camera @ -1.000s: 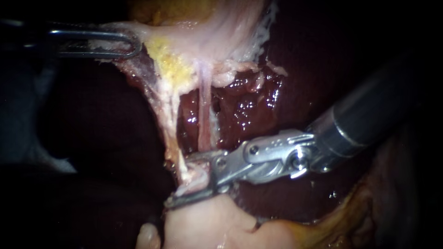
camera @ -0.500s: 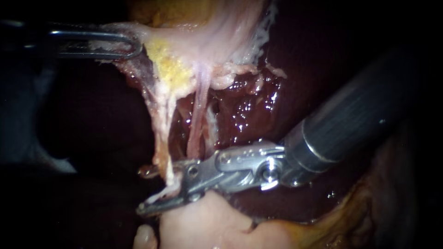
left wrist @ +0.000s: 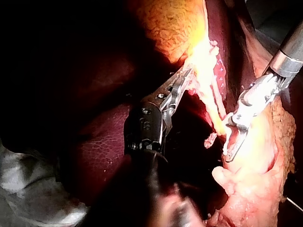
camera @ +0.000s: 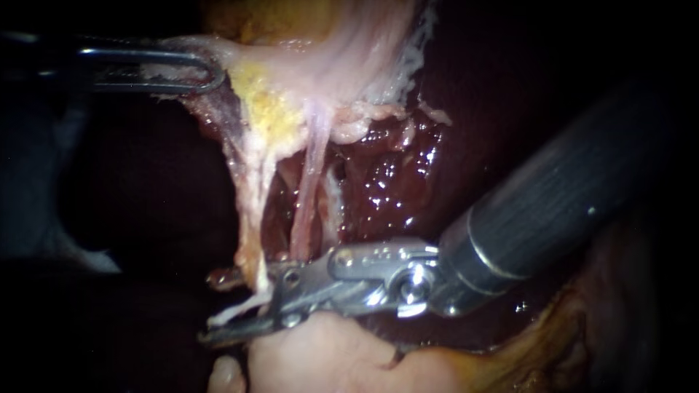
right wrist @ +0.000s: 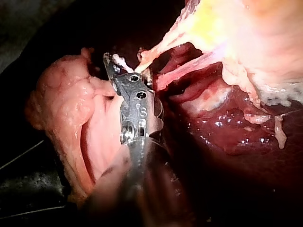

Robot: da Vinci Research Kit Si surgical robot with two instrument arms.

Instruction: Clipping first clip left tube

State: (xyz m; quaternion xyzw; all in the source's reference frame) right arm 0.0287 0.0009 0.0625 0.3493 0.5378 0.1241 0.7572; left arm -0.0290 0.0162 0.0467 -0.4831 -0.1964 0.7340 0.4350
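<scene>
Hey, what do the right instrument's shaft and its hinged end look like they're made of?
On the right instrument, the shaft looks dark and matte, perhaps coated or composite: only a dull sheen. The hinged end looks like bare polished metal, probably steel: bright glints, visible pins.

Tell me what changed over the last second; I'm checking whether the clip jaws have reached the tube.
The right instrument slid farther left in the endoscope view, and its open jaws now straddle the lower end of the left tube. The left instrument stayed shut on the pale tissue above.
</scene>
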